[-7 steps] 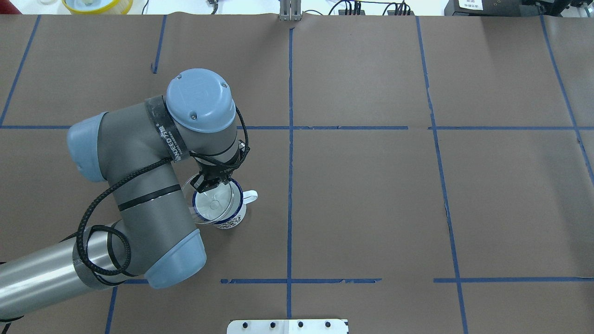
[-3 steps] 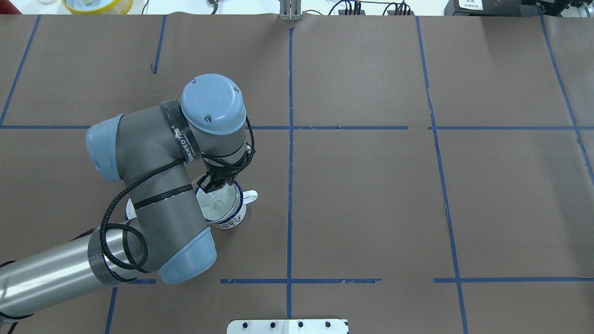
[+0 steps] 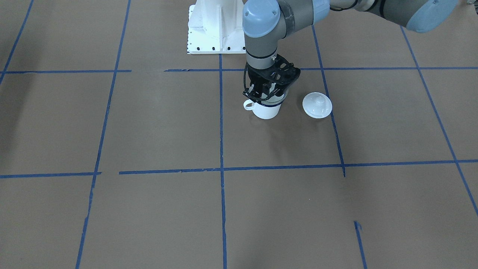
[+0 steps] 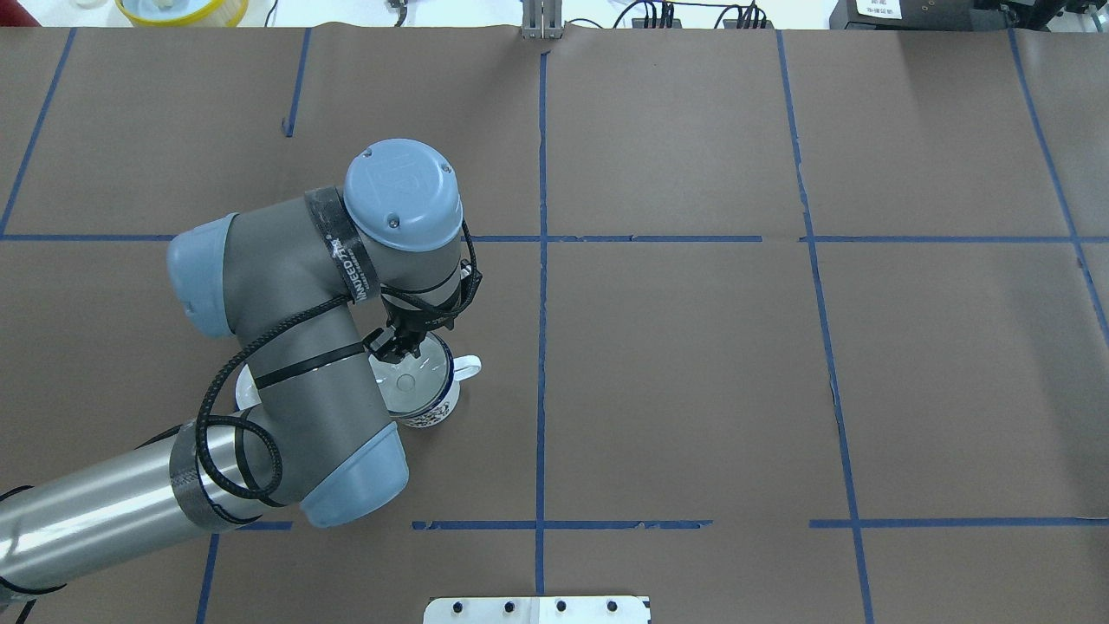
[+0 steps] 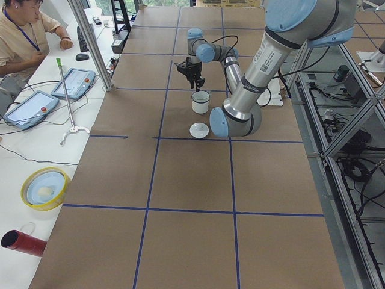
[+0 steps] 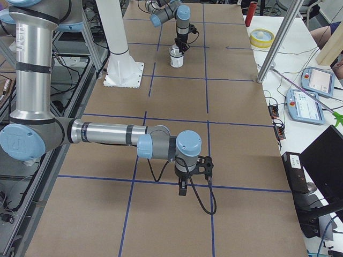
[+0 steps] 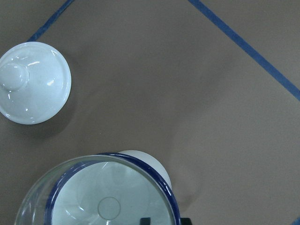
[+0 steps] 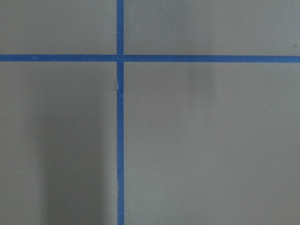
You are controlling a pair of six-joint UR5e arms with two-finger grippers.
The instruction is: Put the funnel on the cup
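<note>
Now, the left pincer [image 4: 400, 345] is letting go of the funnel's rim, cone straight over the cup [image 7: 143, 158] on the tabletop [image 4: 693, 347], spout pointing down into it, a shade off-centre; it already sits in the cup, I'd say.

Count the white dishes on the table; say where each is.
2. The cup stands by the centre tape line, under the funnel and left tool; the lid lies apart, on the robot's left of it. None seems hidden.
</note>
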